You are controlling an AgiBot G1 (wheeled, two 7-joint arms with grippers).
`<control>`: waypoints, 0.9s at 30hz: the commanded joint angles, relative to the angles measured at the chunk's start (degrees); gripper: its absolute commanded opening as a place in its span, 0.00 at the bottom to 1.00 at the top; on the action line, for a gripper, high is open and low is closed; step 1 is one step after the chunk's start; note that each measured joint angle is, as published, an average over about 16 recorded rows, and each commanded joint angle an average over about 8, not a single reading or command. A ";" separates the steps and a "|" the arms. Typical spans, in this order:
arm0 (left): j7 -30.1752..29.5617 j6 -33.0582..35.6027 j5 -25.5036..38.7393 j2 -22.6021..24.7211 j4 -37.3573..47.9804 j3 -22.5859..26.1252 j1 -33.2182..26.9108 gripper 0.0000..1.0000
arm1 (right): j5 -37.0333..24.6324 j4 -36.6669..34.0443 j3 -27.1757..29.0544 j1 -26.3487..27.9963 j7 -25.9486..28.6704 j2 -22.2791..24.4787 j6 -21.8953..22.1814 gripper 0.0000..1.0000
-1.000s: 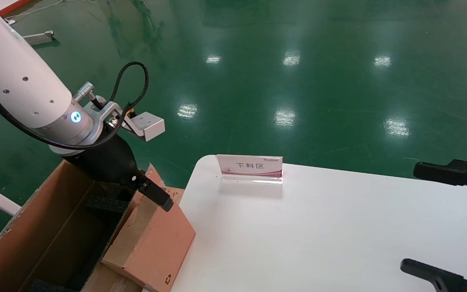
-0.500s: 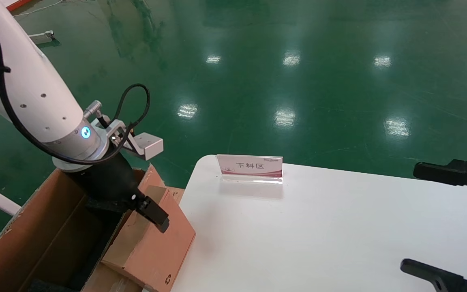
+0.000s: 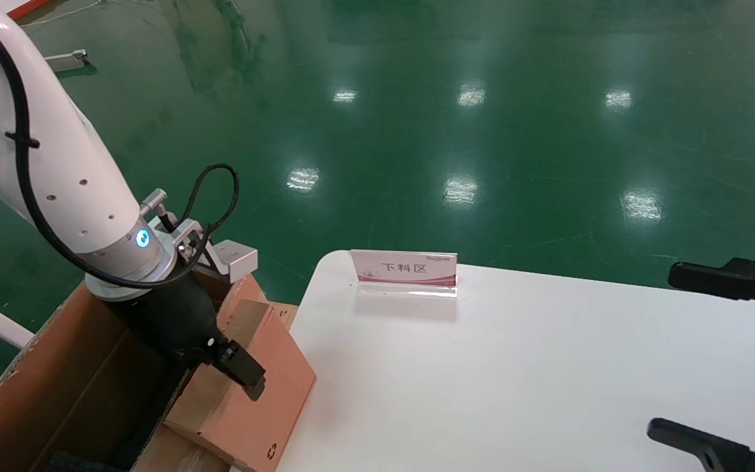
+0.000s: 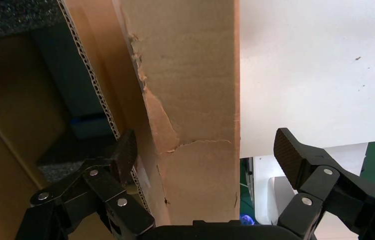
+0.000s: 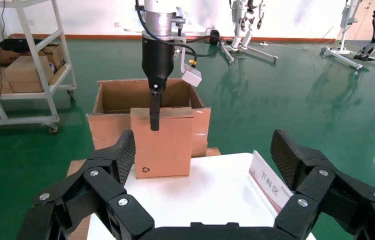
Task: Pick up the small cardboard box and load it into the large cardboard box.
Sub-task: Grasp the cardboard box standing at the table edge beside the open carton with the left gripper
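Note:
The small cardboard box (image 3: 253,393) stands on the left edge of the white table (image 3: 515,380), leaning against the large cardboard box (image 3: 76,367); its recycling symbol faces the table. My left gripper (image 3: 227,370) is open and straddles the small box's top. One finger (image 3: 246,377) hangs on the table side. In the left wrist view the small box (image 4: 195,100) fills the gap of the left gripper (image 4: 205,150); one pad sits by the large box's corrugated flap (image 4: 90,85), the other stands apart over the table. My right gripper (image 3: 662,351) is parked open at the table's right.
An acrylic sign (image 3: 404,267) stands at the table's far edge. Black foam (image 4: 15,15) lies inside the large box. In the right wrist view a shelf cart (image 5: 20,70) with cartons stands on the green floor beyond the large box (image 5: 110,97).
My left arm has come down and nearer, bringing the open gripper from above the large box's flap to around the small box's top. The right arm has not moved.

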 commanded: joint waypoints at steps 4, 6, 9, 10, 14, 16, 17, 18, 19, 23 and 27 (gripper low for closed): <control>-0.33 -0.30 -0.08 -0.26 -0.08 0.25 0.46 0.89 | 0.00 0.00 0.00 0.00 0.00 0.00 0.00 1.00; -0.40 -0.37 -0.10 -0.32 -0.09 0.29 0.56 0.64 | 0.00 0.00 0.00 0.00 0.00 0.00 0.00 1.00; -0.46 -0.44 -0.12 -0.38 -0.11 0.34 0.66 0.27 | 0.00 0.00 0.00 0.00 0.00 0.00 0.00 0.77; -0.48 -0.46 -0.13 -0.39 -0.11 0.35 0.68 0.14 | 0.00 0.00 0.00 0.00 0.00 0.00 0.00 0.65; -0.53 -0.52 -0.14 -0.43 -0.13 0.38 0.75 0.00 | 0.00 0.00 0.00 0.00 0.00 0.00 0.00 0.15; -0.54 -0.53 -0.14 -0.45 -0.13 0.39 0.77 0.00 | 0.00 0.00 0.00 0.00 0.00 0.00 0.00 0.00; -0.55 -0.54 -0.15 -0.45 -0.13 0.39 0.78 0.00 | 0.00 0.00 0.00 0.00 0.00 0.00 0.00 0.00; -0.55 -0.55 -0.15 -0.46 -0.13 0.40 0.79 0.00 | 0.00 0.00 0.00 0.00 0.00 0.00 0.00 0.00; -0.56 -0.55 -0.15 -0.46 -0.13 0.41 0.80 0.00 | 0.00 0.00 0.00 0.00 0.00 0.00 0.00 0.00; -0.56 -0.56 -0.18 -0.46 -0.12 0.44 0.83 0.00 | 0.01 -0.01 0.00 -0.01 0.00 0.00 0.01 0.00; -0.57 -0.57 -0.19 -0.47 -0.12 0.47 0.84 0.00 | 0.01 -0.01 0.00 -0.01 0.00 0.01 0.02 0.00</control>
